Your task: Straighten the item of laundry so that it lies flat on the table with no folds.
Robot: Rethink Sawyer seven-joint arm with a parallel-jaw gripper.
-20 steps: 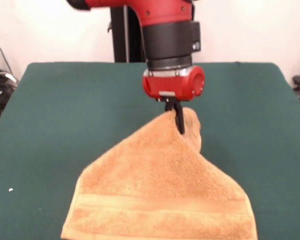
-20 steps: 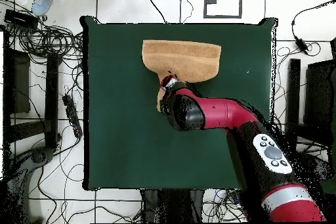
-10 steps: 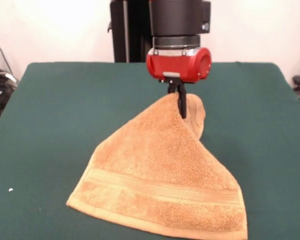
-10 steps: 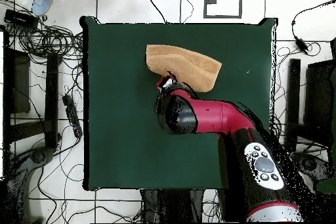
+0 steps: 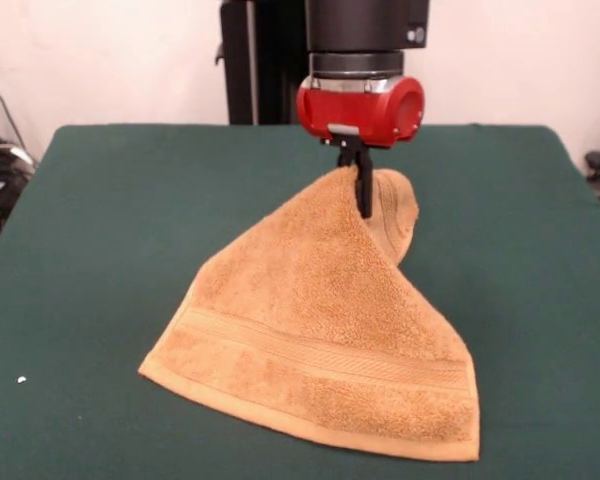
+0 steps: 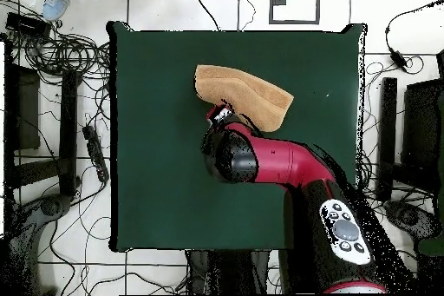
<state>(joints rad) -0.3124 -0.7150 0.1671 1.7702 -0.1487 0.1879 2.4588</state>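
The orange-tan terry towel (image 5: 320, 320) hangs by one lifted edge, and its lower part with a ribbed band rests on the dark green table (image 5: 110, 220). My gripper (image 5: 362, 190) is shut on the towel's top edge and holds it above the table's middle. A fold of towel drapes behind the fingers on the right. In the overhead view the towel (image 6: 247, 93) lies just beyond the gripper (image 6: 217, 115), which the red arm mostly covers.
The black pedestal (image 5: 250, 60) stands behind the table's far edge. Cables and equipment (image 6: 52, 136) lie on the floor around the table. A small white speck (image 5: 21, 379) lies on the cloth at the near left.
My gripper has risen and drawn back toward the pedestal with the towel's edge. The towel's low edge has slid with it along the table, away from the front edge.
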